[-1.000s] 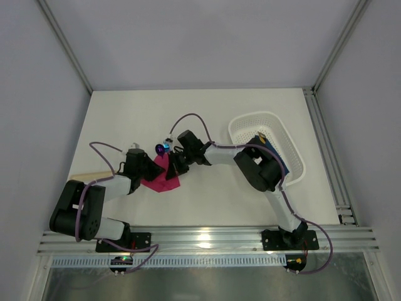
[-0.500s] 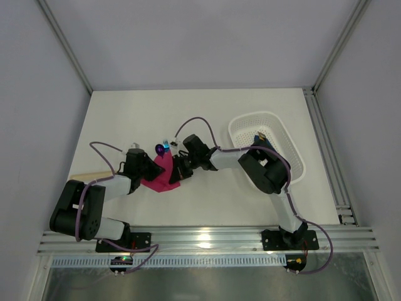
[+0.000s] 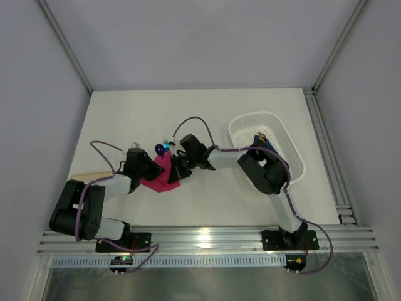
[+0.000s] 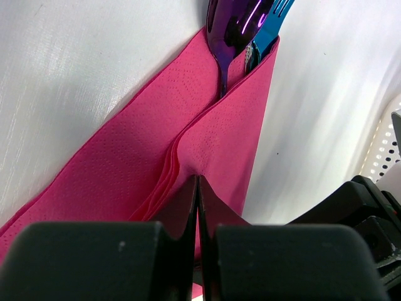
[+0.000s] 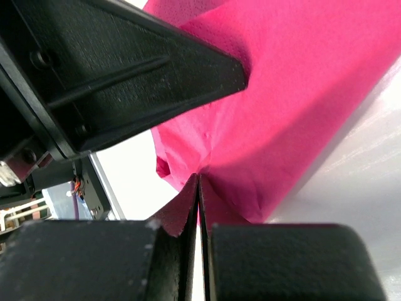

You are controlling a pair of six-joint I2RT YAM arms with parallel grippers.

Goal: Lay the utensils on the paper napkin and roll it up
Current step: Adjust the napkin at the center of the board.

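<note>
Pinching the paper napkin (image 3: 164,179) from both sides: the left gripper (image 4: 198,179) is clamping its jaws tight on the folded pink edge, and the right gripper (image 5: 198,177) is clenching its jaws on a bunched part of the same sheet, the two sets of jaws nearly touching. The napkin is lying half folded on the white desk (image 3: 207,113) between both arms, wrapping the utensils (image 4: 235,25); a purple spoon head and teal tines are sticking out at its far end. A white perforated basket (image 3: 276,125) is sitting well apart on the right, and a beige flat stick (image 3: 88,174) is lying beside the left arm.
</note>
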